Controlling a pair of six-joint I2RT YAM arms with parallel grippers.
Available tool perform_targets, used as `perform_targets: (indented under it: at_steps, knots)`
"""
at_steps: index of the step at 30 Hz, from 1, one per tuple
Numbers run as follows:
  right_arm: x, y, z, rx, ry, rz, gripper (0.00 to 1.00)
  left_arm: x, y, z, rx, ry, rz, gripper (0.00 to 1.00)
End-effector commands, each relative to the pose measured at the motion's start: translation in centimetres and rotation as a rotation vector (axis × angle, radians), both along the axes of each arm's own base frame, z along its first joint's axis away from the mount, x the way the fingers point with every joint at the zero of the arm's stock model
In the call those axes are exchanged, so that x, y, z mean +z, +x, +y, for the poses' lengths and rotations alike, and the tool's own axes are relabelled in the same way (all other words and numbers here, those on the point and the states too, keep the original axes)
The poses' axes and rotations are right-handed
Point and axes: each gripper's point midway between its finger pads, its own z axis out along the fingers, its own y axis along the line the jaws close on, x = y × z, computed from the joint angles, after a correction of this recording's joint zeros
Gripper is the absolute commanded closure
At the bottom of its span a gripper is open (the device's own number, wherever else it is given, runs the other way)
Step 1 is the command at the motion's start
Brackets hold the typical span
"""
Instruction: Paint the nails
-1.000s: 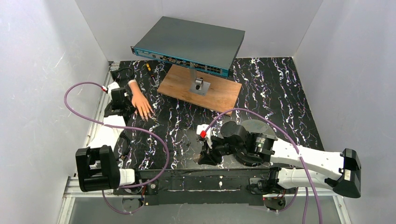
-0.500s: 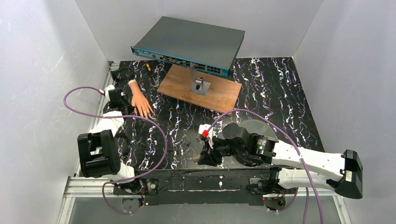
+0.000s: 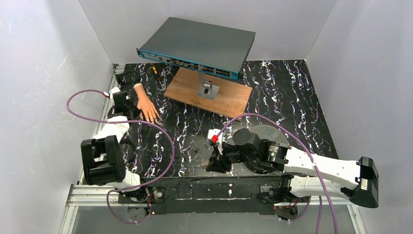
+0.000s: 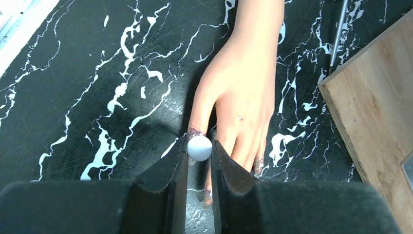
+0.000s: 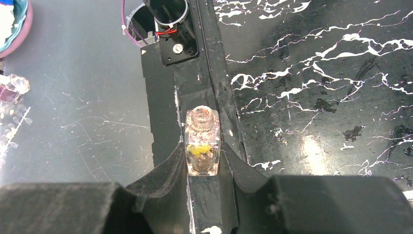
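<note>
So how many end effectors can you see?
2: the left end effector holds a white cap by the mannequin hand at left; the right end effector holds an open glass bottle near the table's front edge.

nails (image 4: 196, 131) partly hidden, mannequin hand (image 4: 243, 83) cut off
</note>
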Motion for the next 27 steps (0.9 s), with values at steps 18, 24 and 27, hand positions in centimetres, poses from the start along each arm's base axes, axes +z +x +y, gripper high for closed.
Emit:
perform_targets:
  at_steps: [18, 24, 27]
  knots:
    - [1.6, -0.4, 0.4, 0.002, 0.064, -0.012, 0.99, -0.2, 0.4, 0.3, -0.003, 0.009, 0.017, 1.00]
    - [1.8, -0.6, 0.2, 0.001, 0.068, -0.014, 0.99, -0.3, -0.2, 0.4, 0.000, 0.019, 0.037, 1.00]
    - [1.9, -0.7, 0.1, -0.001, 0.070, -0.013, 0.99, -0.6, -0.5, 0.4, 0.000, 0.020, 0.051, 1.00]
